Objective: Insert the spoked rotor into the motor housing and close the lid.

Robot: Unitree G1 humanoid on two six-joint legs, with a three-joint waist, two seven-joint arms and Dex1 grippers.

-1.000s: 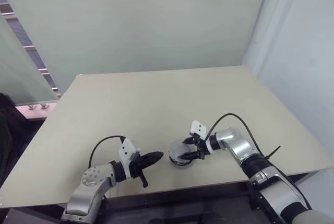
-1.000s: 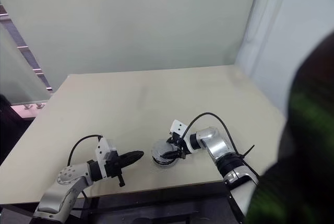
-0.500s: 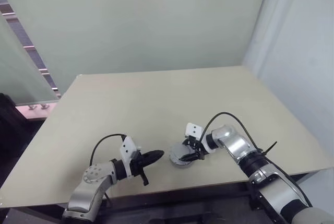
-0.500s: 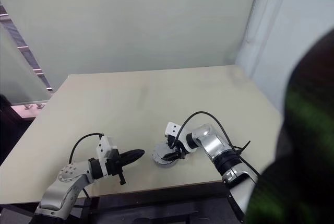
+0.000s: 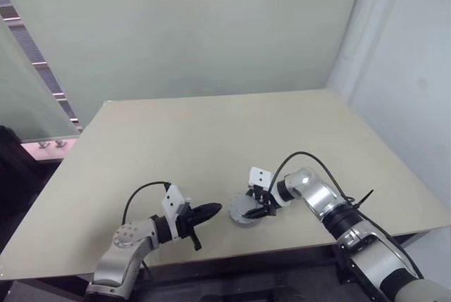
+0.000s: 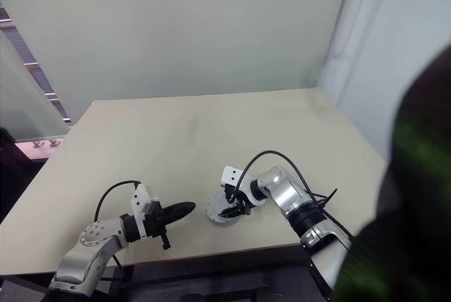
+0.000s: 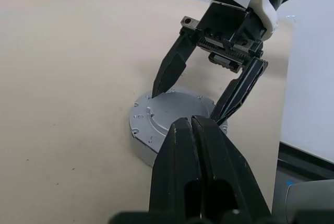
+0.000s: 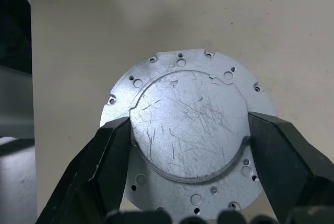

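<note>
I see the lid (image 8: 188, 140), a scratched grey metal disc with small holes around its edge, lying flat on the worktop (image 5: 211, 140) and capping a low round grey body. My right pincer (image 8: 188, 145) reaches down over it, its two black fingers (image 7: 169, 72) spread wide to either side of the raised round centre, tips at the disc's top face; I cannot tell whether they press on it. My left pincer (image 7: 194, 145) is clenched tight and holds nothing. It points at the disc from just beside it, a little apart, facing the right pincer across it.
</note>
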